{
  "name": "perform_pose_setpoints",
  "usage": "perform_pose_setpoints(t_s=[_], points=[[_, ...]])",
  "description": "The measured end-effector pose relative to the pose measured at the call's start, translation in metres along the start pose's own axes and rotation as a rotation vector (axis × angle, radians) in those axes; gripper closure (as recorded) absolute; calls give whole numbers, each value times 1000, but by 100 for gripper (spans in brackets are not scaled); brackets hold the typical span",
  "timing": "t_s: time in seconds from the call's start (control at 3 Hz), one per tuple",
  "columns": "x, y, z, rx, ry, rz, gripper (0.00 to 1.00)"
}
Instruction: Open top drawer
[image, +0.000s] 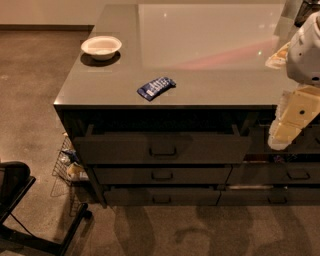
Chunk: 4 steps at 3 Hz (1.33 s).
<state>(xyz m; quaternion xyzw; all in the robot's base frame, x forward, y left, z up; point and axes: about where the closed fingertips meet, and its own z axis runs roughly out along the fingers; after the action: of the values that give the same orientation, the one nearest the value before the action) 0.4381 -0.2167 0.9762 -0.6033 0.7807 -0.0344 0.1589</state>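
The top drawer (162, 148) is a wide dark-grey drawer just under the counter top (200, 50). Its tall flat front carries a small rectangular pull (162, 151) at the centre. The drawer stands pulled out some way from the cabinet, with its side walls showing at both ends. Its inside lies in shadow under the counter edge. My gripper (284, 135) hangs at the right edge of the view, to the right of the drawer's right end and apart from the pull. It holds nothing that I can see.
A white bowl (101, 47) and a blue packet (156, 88) lie on the counter. Two slimmer drawers (162, 175) sit below the top one, and narrower drawers (295, 174) stand to the right. A wire basket (67, 167) and a black chair base (20, 210) stand on the floor at the left.
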Motion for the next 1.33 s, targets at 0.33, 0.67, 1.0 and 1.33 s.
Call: perform_pose_setpoints(t_s=[0.33,0.67,1.0,1.33], points=[[0,0,1,4,-4,-1,0],[-7,-2,21,53,-59,-15,0],[-5,4,67,83,-89,-40,0],[-15,-8,140,154,-79,-118,0]])
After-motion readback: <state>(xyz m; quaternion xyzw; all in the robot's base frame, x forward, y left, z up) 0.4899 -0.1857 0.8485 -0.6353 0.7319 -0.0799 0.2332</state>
